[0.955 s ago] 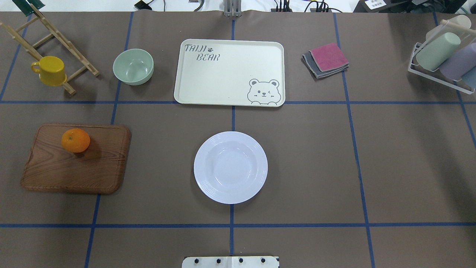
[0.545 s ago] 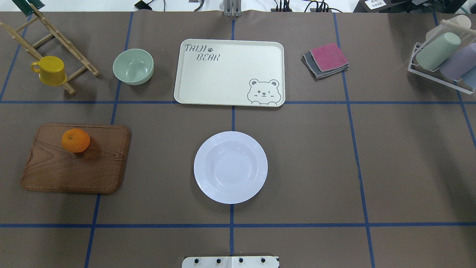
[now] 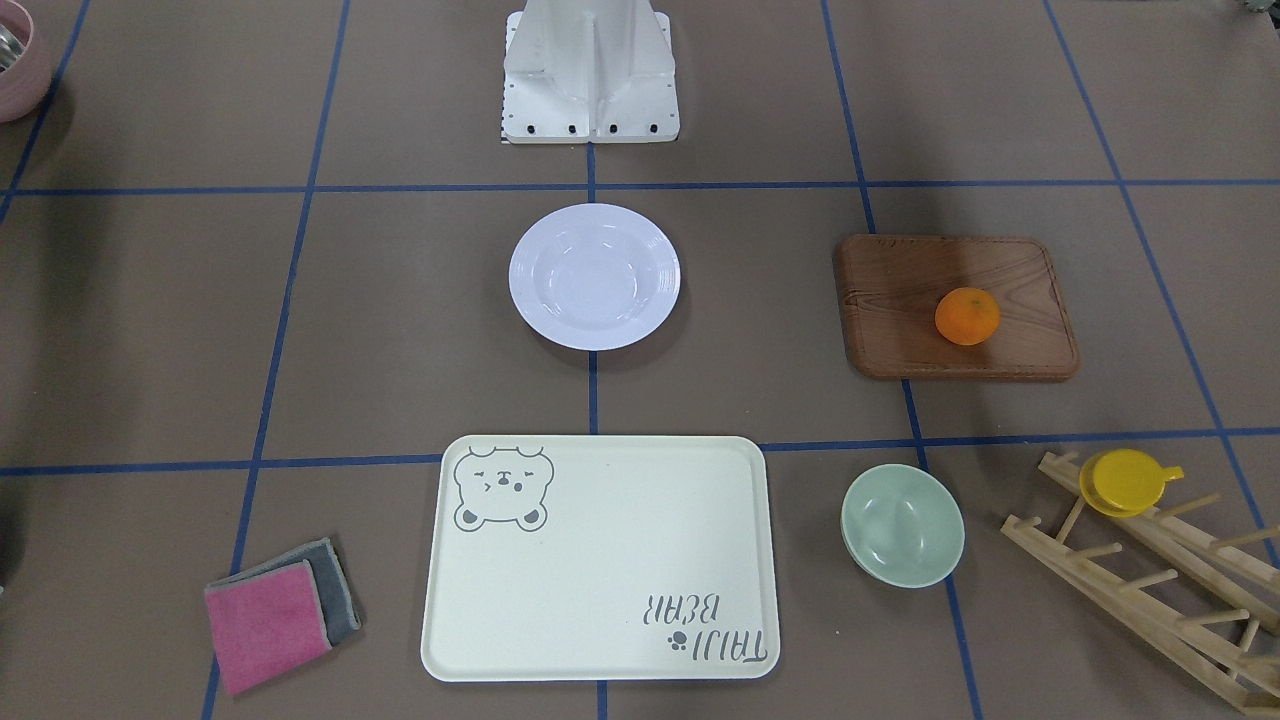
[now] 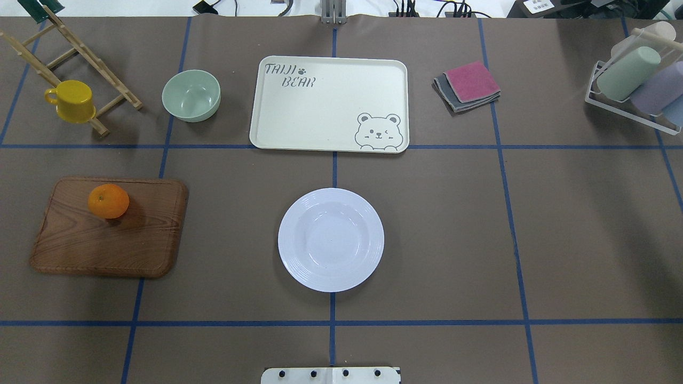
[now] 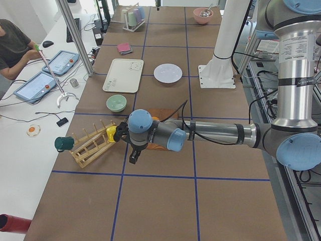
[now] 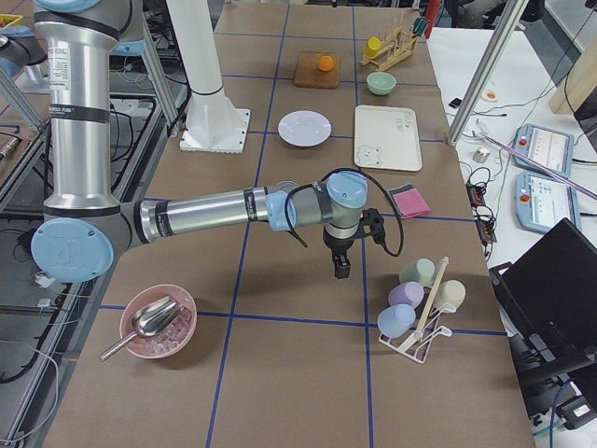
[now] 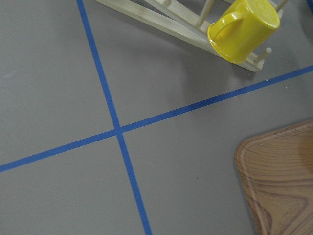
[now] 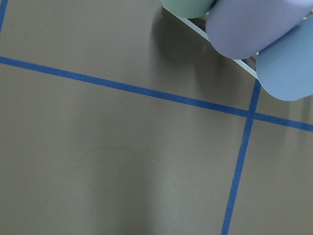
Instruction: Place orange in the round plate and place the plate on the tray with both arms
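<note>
The orange [image 4: 108, 201] sits near the middle of a brown wooden board [image 4: 106, 240], to the left of the round plate. The white round plate [image 4: 331, 239] lies empty at the table's middle. Beyond it lies the cream bear-print tray [image 4: 328, 104], also empty. Neither arm reaches into the overhead or front view. In the exterior left view my left gripper [image 5: 134, 158] hangs above the table beside the board. In the exterior right view my right gripper [image 6: 341, 269] hangs over bare table near the cup rack. Both are open.
A pale-green bowl [image 4: 191, 95] stands left of the tray. A yellow cup [image 4: 71, 101] hangs on a wooden rack [image 4: 80, 53] at the far left. Folded cloths [image 4: 469, 85] lie right of the tray. A cup rack [image 4: 635, 80] stands at the far right, and a pink bowl [image 6: 157, 322] holds a scoop.
</note>
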